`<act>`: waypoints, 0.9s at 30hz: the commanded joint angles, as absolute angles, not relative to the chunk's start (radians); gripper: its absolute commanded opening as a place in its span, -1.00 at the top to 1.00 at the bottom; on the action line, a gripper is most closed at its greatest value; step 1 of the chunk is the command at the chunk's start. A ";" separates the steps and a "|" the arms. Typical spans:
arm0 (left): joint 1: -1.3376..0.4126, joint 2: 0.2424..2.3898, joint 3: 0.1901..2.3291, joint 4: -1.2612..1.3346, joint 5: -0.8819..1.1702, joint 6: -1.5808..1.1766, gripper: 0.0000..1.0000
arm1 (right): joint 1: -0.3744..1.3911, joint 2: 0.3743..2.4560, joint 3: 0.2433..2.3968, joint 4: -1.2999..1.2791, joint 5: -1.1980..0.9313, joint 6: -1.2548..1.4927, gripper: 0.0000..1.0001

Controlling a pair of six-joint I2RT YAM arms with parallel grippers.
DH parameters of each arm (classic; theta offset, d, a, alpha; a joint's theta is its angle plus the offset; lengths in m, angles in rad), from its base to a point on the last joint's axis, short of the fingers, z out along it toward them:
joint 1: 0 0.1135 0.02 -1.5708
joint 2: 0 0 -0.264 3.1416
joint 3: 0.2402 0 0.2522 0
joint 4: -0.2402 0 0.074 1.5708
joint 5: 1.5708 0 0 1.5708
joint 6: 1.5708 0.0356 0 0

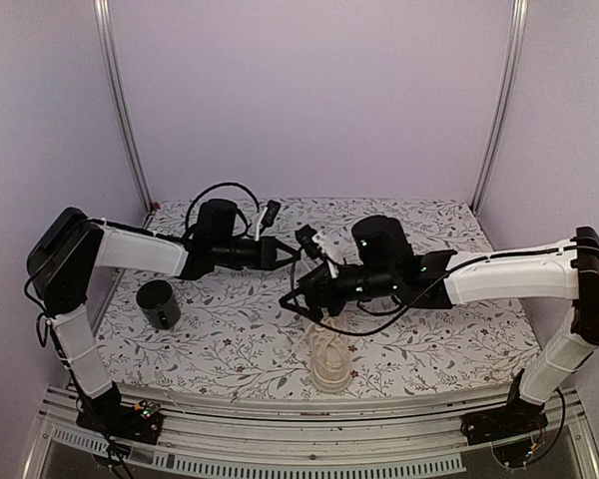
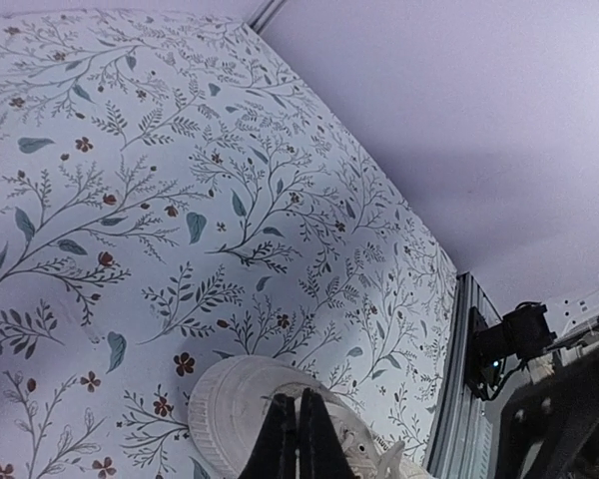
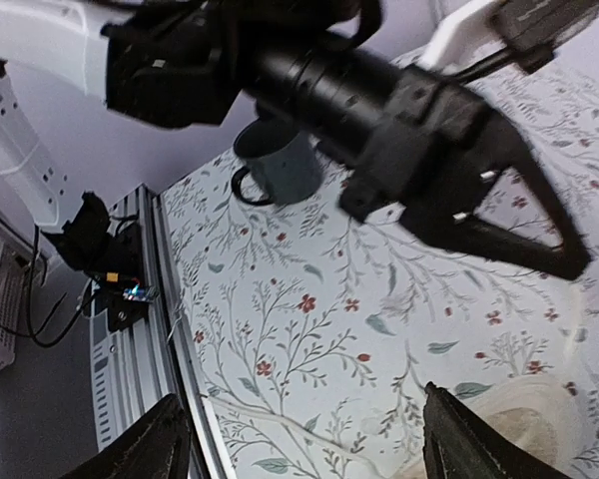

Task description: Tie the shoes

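Evidently one lace is already gripped: the cream low-top sneaker (image 1: pixel 328 364) with pale laces sits on the floral-print desk (image 1: pixel 210 339), just beneath both hands. The left hand (image 2: pixel 296 401) is clenched on a pale lace, and the right hand (image 3: pixel 301 394) is spread wide. Next, I judge, the right must take the lace that the left holds up.

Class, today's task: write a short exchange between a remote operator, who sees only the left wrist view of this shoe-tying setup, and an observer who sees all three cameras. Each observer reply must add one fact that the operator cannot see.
Operator: My left gripper looks shut, with the sneaker toe behind it. Is the other gripper open?
Observer: Yes. The right gripper has its fingers spread wide in its own wrist view.
Operator: Is there anything else nearby?
Observer: In the top view, a dark cup stands upright to the left of the sneaker, well apart from it.
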State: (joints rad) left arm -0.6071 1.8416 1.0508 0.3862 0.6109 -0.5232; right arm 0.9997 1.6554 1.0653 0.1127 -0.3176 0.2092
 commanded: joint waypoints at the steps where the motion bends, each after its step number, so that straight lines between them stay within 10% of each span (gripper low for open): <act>1: -0.632 1.768 1.027 0.441 0.657 -0.467 1.00 | 0.872 1.533 1.010 0.103 -0.207 0.254 -0.62; 14: -0.682 1.758 1.064 0.435 0.642 -0.447 1.00 | 0.797 1.728 1.120 0.075 -0.337 0.184 -0.40; 18: -0.686 1.755 1.062 0.434 0.643 -0.440 1.00 | 0.796 1.778 1.176 0.073 -0.317 0.176 0.07; 20: -0.687 1.754 1.060 0.431 0.641 -0.434 1.00 | 0.797 1.782 1.179 0.080 -0.308 0.176 0.84; 22: -0.687 1.754 1.057 0.409 0.617 -0.426 0.97 | 0.797 1.766 1.163 0.092 -0.293 0.183 0.95; 25: -0.696 1.734 1.010 0.376 0.556 -0.402 0.03 | 0.797 1.709 1.104 0.111 -0.239 0.203 0.96; 27: -0.722 1.711 0.941 0.390 0.516 -0.380 -0.20 | 0.796 1.658 1.067 0.110 -0.204 0.218 0.96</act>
State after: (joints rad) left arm -0.6804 1.7676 1.0290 0.4141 0.5926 -0.4313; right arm 0.7944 1.7538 1.1267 0.0864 -0.2802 0.1921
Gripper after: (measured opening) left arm 0.480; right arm 0.033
